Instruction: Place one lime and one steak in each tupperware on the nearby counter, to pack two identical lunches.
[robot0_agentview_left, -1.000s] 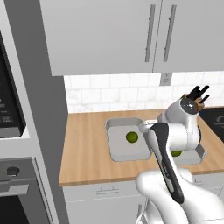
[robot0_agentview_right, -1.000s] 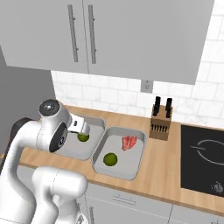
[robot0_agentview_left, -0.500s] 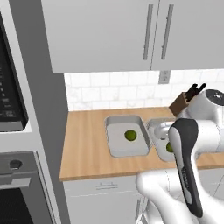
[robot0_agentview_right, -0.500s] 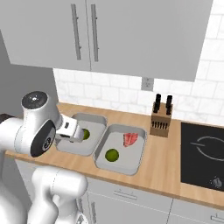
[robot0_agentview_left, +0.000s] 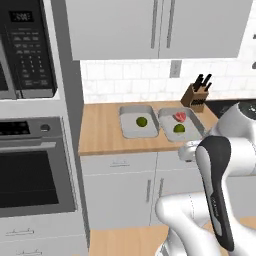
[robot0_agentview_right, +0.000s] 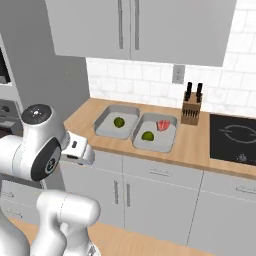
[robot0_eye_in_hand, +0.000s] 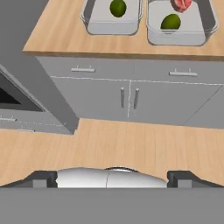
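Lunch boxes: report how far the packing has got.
Done: the right box holds a lime and a steak; the left box holds its lime. In hand: nothing, the gripper is open and away from the counter. Left: a steak for the left box.

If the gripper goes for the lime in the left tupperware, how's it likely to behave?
The lime looks round and smooth, so it would probably roll if nudged, though the tupperware walls should stop it. It looks small and likely light. Its curved skin may slip between fingers unless gripped across the middle.
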